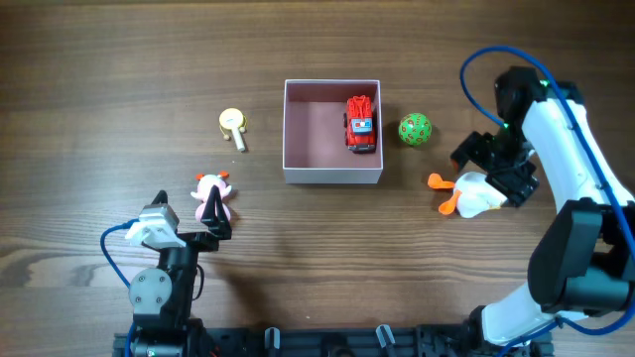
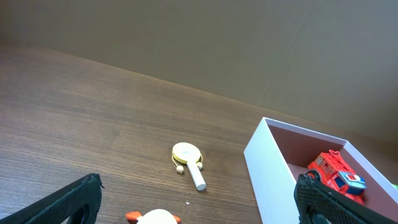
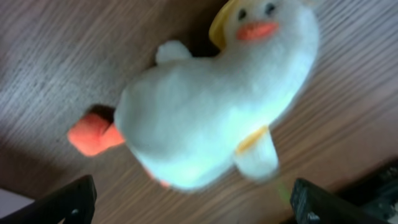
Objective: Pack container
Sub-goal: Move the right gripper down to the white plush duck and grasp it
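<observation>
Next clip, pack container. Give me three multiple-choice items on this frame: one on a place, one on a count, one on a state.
1. Relative to the box, the truck is: A. left of it; B. inside it; C. behind it.
2. Toys outside the box: A. two; B. four; C. six.
3. The right pincer is: A. shut on the truck; B. shut and empty; C. open at the duck.
Answers:
1. B: it sits by the box's right wall.
2. B: the duck, ball, pink plush and paddle lie outside.
3. C: its fingers stand wide apart with the duck in front of them.
</observation>
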Tool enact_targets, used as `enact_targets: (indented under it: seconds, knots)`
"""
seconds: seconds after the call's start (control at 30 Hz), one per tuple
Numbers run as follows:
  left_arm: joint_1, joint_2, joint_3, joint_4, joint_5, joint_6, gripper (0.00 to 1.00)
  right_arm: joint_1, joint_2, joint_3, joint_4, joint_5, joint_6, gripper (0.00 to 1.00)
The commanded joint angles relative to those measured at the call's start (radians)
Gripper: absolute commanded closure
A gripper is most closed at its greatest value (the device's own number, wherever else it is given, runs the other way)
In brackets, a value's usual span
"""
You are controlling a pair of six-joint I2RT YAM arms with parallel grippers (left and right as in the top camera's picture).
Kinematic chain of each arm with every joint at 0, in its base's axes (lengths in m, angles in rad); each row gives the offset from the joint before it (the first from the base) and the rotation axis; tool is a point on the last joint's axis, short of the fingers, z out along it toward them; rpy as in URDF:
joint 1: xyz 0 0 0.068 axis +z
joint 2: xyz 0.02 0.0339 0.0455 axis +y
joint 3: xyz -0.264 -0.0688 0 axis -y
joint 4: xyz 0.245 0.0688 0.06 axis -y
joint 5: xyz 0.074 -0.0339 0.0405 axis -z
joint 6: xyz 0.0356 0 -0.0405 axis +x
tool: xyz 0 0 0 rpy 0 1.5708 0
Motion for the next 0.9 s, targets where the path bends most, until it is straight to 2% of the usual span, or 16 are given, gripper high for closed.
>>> enact_targets:
  seconds: [0.0, 0.23, 0.5, 0.63, 0.87]
  knots:
    - [0.006, -0.006, -0.005, 0.000, -0.003, -0.005, 0.00, 0.005, -0.021, -0.087, 0.084, -0.076, -0.135, 0.00]
    - [0.006, -0.006, -0.005, 0.000, -0.003, -0.005, 0.00, 0.005, -0.021, -0.211, 0.201, -0.088, -0.127, 0.00]
    - [0.006, -0.006, -0.005, 0.000, -0.003, -0.005, 0.00, 0.005, -0.021, -0.212, 0.232, -0.087, -0.127, 0.02]
    - [0.006, -0.006, -0.005, 0.000, -0.003, -0.005, 0.00, 0.005, -0.021, -0.212, 0.249, -0.087, -0.128, 0.11]
    - [0.006, -0.006, -0.005, 0.000, -0.003, -0.005, 0.00, 0.005, -0.021, -0.212, 0.296, -0.080, -0.128, 0.43]
